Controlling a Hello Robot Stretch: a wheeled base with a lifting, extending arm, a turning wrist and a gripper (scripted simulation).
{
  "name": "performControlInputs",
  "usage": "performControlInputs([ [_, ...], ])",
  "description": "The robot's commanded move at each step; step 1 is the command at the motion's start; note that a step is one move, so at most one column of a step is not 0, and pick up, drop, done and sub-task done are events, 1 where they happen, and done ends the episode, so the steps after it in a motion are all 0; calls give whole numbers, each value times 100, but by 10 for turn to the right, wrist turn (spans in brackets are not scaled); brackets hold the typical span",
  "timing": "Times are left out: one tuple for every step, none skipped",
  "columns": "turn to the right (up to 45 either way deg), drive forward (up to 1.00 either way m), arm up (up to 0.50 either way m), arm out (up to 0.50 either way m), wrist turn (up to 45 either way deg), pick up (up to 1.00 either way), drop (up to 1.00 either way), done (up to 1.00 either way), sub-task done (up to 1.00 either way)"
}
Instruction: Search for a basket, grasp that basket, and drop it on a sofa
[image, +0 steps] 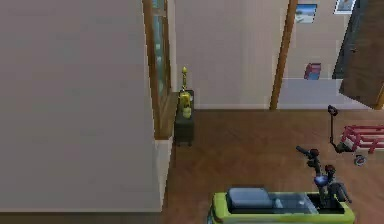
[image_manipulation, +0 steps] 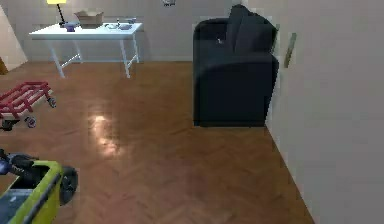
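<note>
A small tan, basket-shaped thing (image_manipulation: 88, 17) stands on a white table (image_manipulation: 100, 36) at the far upper left of the arm side view, next to a yellow lamp (image_manipulation: 62, 10). A dark sofa (image_manipulation: 235, 72) stands against the right-hand wall right of the middle, seen from its end, with wooden floor in front of it.
A red cart (image_manipulation: 25, 100) (image: 362, 136) sits on the floor, and a yellow-green wheeled thing (image: 280, 206) (image_manipulation: 35, 190) lies close by. A pale wall (image: 75, 100) fills the forward view's left. A small dark stand with a yellow figure (image: 185, 101) is beside a wood-framed window (image: 284, 55).
</note>
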Motion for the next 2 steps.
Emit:
performControlInputs([
  [450, 0, 0, 0, 0, 0, 0, 0, 0],
  [210, 0, 0, 0, 0, 0, 0, 0, 0],
])
